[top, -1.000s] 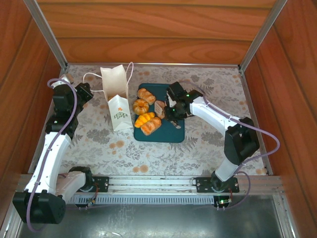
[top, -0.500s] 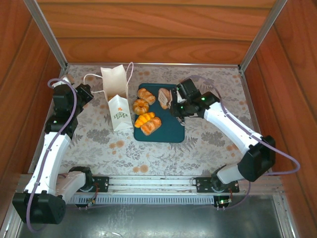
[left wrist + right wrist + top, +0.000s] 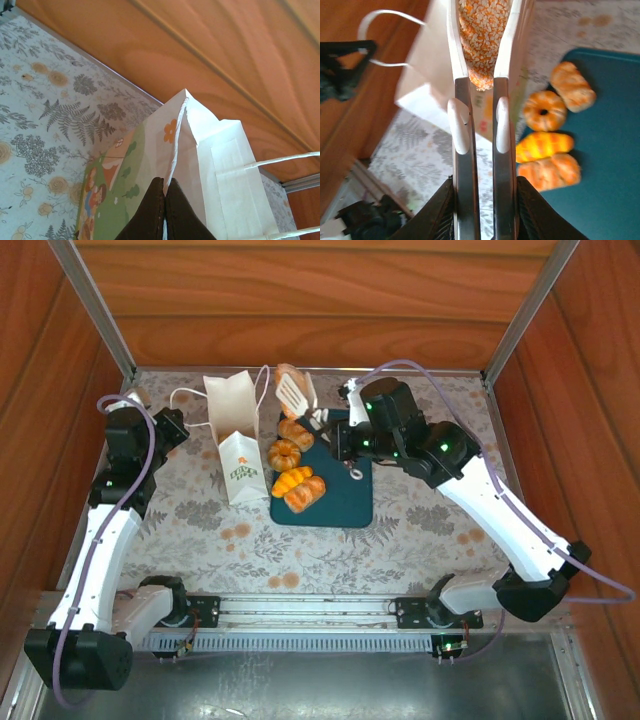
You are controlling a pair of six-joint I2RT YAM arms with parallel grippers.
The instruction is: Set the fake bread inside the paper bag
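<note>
**A:** From the top camera, where is the bread?

**B:** Four pieces of fake bread lie on the teal tray [image 3: 350, 502]: an oval roll [image 3: 296, 432], a ring bun [image 3: 284, 454], a yellow croissant [image 3: 291, 480] and a brown croissant [image 3: 307, 494]. A fifth, the held pastry [image 3: 290, 380] [image 3: 292, 392], is up off the tray, pinched in tongs held by the right gripper just to the right of the paper bag [image 3: 228, 405].

**A:** And the bag?

**B:** It stands upright on the patterned tablecloth [image 3: 420, 530], left of the tray, green logo on the narrow side facing us. The left gripper [image 3: 185, 430] is at its left side (too small here to judge the fingers).

**A:** What does the left wrist camera show?

**B:** The left gripper [image 3: 164, 200] has its dark fingers pressed together on a cord handle of the paper bag [image 3: 220, 165], with the other white cord handle [image 3: 285, 160] at the right and the wooden wall [image 3: 225, 60] behind.

**A:** And the right wrist camera?

**B:** The right gripper [image 3: 483, 20] holds white-tipped tongs [image 3: 457, 125] clamping the held pastry [image 3: 481, 47], a speckled orange piece. The paper bag [image 3: 422, 80] is blurred beneath it. On the tray [image 3: 610, 155] to the right are the oval roll [image 3: 573, 86], ring bun [image 3: 543, 110], yellow croissant [image 3: 545, 145] and brown croissant [image 3: 550, 171].
</note>
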